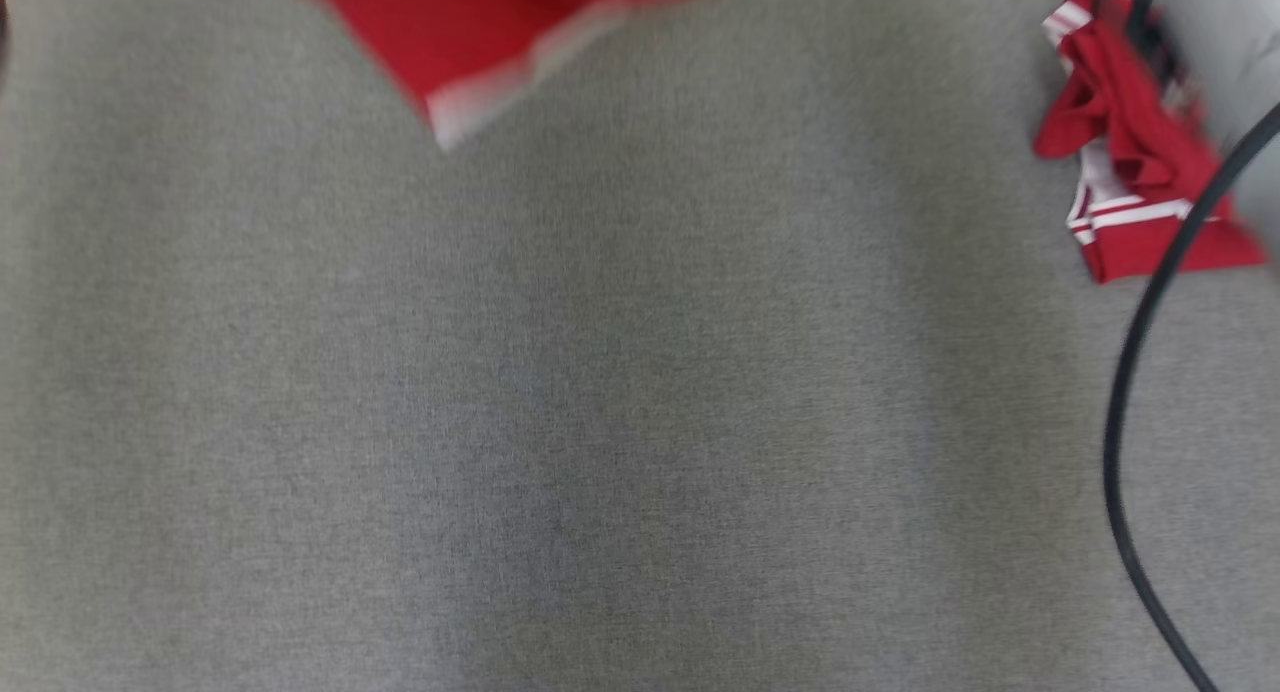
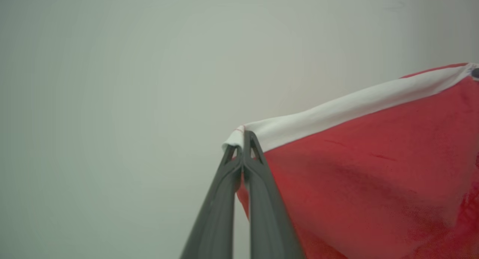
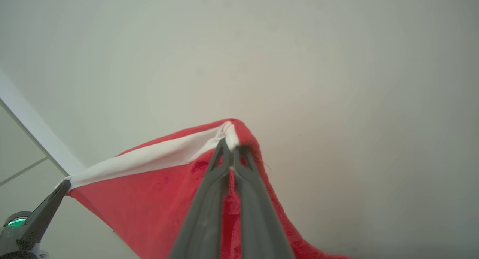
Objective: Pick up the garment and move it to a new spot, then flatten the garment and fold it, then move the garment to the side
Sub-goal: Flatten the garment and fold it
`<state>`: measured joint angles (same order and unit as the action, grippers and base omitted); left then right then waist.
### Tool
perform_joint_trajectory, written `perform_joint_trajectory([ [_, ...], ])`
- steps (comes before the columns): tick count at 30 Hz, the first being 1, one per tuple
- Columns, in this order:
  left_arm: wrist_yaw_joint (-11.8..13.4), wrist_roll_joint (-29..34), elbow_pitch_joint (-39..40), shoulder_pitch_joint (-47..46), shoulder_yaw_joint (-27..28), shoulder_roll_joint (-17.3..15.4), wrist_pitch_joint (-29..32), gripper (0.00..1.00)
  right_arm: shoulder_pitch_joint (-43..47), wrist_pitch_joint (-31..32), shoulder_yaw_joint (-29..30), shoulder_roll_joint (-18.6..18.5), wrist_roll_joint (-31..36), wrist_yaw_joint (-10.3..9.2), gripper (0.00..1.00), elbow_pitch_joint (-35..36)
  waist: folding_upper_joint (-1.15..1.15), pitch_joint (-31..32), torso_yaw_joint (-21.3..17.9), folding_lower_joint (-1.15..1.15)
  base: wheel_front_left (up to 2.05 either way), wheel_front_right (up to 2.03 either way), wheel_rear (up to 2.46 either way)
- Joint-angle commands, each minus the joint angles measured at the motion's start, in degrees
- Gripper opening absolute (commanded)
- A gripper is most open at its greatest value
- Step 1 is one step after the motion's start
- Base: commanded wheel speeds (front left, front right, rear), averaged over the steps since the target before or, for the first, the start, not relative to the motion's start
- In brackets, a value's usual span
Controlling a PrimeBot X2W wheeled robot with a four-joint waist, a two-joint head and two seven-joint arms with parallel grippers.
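**Garment held aloft over the table.** A red garment (image 1: 480, 32) hangs in the air between the robot's two arms, pinched at both ends of its white band (image 2: 336, 113). The left end effector (image 2: 243, 139) is closed tight on one corner of the band. The right end effector (image 3: 230, 148) is closed just as tight on the other, its fingers pressed together with only cloth between them.

The band runs nearly taut from one grip to the other, so the garment's long axis lies across the robot, left to right, and the red body falls away below that line. Neither arm is nearer, since each has its own corner.

From the head, a blurred corner of the garment shows at the top edge, beyond the bare middle of the gray cloth-covered table (image 1: 600, 422). The coming move looks to turn on that: the open stretch for laying the garment flat lies below it and toward the robot. Level, well-spread grips should let the band land straight.

At the table's far right lies a second garment (image 1: 1120, 142), crumpled, red with white stripes. It sits beside a pale forearm (image 1: 1225, 42) and near a black cable (image 1: 1130, 372), well apart from the middle. Behind the raised cloth is a plain pale wall (image 2: 112, 83).
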<state>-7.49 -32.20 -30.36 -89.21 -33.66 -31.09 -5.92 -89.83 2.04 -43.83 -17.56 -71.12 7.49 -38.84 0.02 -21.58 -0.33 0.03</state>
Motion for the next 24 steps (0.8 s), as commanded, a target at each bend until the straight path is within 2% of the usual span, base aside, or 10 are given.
perform_joint_trajectory([
  [1,0.1,-0.1,-2.0,-3.2,-0.1,0.4,-0.6,0.0,-3.5,-1.0,0.3,0.7,0.8,0.01,0.0,-2.5,-0.02,-3.3,0.8,-0.03,0.0,0.0,0.0],
  [6,0.8,1.7,-8.2,-11.0,0.4,3.0,-5.5,0.0,-11.3,-7.3,-2.0,1.0,5.9,0.0,0.0,-8.6,-0.02,-5.3,2.4,-0.03,0.0,0.0,0.0],
  [10,0.4,1.8,-10.7,-12.3,-0.5,5.5,-8.3,0.0,-13.6,-10.1,-6.0,1.2,6.8,0.0,0.0,-7.5,-0.02,-8.7,3.3,-0.03,0.0,0.0,0.0],
  [13,0.1,0.2,-11.2,-10.4,-0.2,6.6,-8.9,0.0,-12.7,-10.1,-8.3,0.1,5.4,0.0,0.0,-6.1,-0.02,-11.0,3.3,-0.03,0.0,0.0,0.0],
  [17,0.2,1.0,-9.6,-6.0,-1.6,6.5,-9.3,0.0,-9.5,-9.5,-11.9,-0.9,2.5,0.01,0.0,-2.6,-0.02,-12.4,3.1,-0.03,0.0,0.0,0.0],
  [24,0.1,-0.4,-1.7,5.3,2.5,5.3,-9.4,0.0,-2.4,-10.7,-17.5,-4.9,-2.2,0.01,0.0,5.5,-0.02,-10.9,2.5,-0.03,0.0,0.0,0.0],
])
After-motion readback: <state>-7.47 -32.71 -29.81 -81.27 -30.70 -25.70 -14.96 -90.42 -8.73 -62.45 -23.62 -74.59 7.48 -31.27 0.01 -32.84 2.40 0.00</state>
